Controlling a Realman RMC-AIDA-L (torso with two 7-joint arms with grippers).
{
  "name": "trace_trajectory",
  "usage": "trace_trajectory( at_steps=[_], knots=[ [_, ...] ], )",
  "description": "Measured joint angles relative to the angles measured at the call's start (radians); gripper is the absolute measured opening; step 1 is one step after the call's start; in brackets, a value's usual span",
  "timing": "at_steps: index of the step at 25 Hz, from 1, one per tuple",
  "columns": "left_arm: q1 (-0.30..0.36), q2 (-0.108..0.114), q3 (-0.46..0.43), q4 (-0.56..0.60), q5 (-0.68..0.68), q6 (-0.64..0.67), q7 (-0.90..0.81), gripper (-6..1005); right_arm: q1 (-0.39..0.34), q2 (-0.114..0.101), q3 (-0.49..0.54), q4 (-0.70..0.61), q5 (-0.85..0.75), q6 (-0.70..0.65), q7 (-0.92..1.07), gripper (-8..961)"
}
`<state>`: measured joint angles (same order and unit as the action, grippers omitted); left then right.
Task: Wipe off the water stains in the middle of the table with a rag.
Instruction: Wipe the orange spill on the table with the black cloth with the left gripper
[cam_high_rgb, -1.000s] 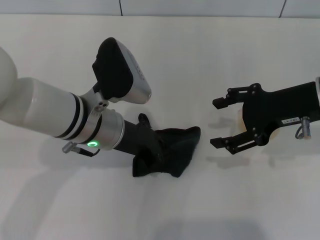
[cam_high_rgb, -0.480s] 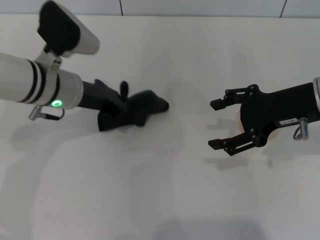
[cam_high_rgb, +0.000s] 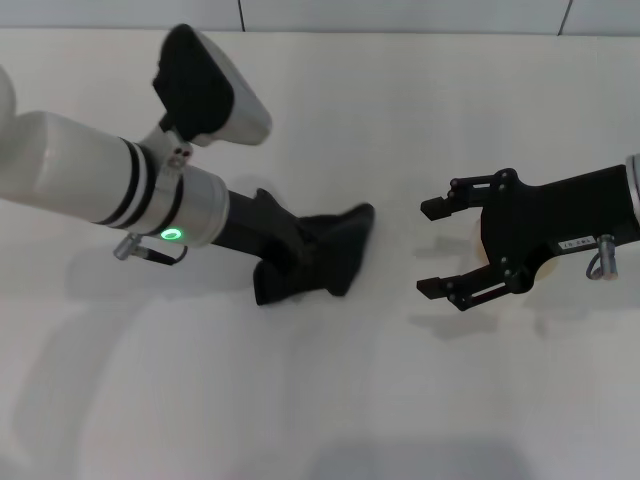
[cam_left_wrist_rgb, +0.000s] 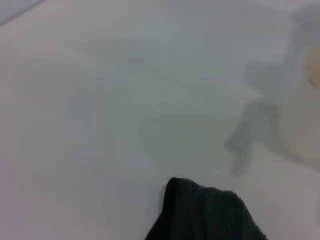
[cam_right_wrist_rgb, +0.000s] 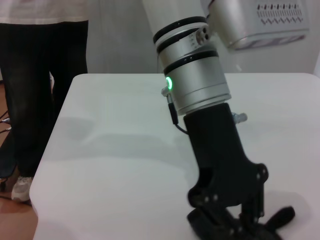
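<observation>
Black cloth: the rag (cam_high_rgb: 318, 262) is pinched in the left gripper (cam_high_rgb: 290, 265) and pressed onto the white surface (cam_high_rgb: 320, 400), near the middle, with one end trailing toward the right arm.
Left gripper: it is seen angled down from the robot's left, closed around bunched folds of the rag; in the right wrist view the fingers (cam_right_wrist_rgb: 250, 200) are seen bearing down on the cloth (cam_right_wrist_rgb: 272, 222).
Right gripper: the right gripper (cam_high_rgb: 455, 250) is held well above the surface on the robot's right, well apart from the rag, jaws spread and nothing between them; it is judged idle.
Water stains: no clear orange-brown blotch can be made out in the middle of the surface in the head view. A faint orange patch (cam_high_rgb: 487, 262) is partly hidden under the right gripper; whether it is liquid cannot be told. A pale orange smudge (cam_left_wrist_rgb: 314, 70) is also seen at the edge of the left wrist view.
Step in hand: a wiping stroke is judged to be under way, the rag being pressed flat to the surface.
Progress: the middle looks largely clean, so the task is judged well along.
Next move: steady downward pressure is called for, with the stroke carried across any remaining wet film, and the right gripper kept clear of.
</observation>
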<state>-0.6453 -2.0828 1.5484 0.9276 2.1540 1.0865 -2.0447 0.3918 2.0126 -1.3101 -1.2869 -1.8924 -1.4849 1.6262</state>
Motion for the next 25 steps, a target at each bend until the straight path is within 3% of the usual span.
trace_trajectory(
  at_steps=[9,15,19,25],
  knots=[
    [0.033,-0.002,0.109,0.08,-0.064,0.057,-0.01,108,-0.008,0.0,0.003,0.0,-0.001,-0.001,0.0,870],
    [0.042,-0.003,0.129,0.06,-0.063,0.034,-0.018,113,-0.007,0.0,-0.004,0.0,0.0,-0.001,0.0,869],
    [0.043,0.002,0.074,0.026,-0.036,0.009,-0.013,116,-0.007,0.0,-0.01,0.0,0.002,-0.002,0.0,869],
    [0.044,0.005,-0.087,0.027,0.019,0.016,0.005,121,-0.01,0.0,-0.009,-0.004,0.008,-0.002,0.0,869]
  ],
)
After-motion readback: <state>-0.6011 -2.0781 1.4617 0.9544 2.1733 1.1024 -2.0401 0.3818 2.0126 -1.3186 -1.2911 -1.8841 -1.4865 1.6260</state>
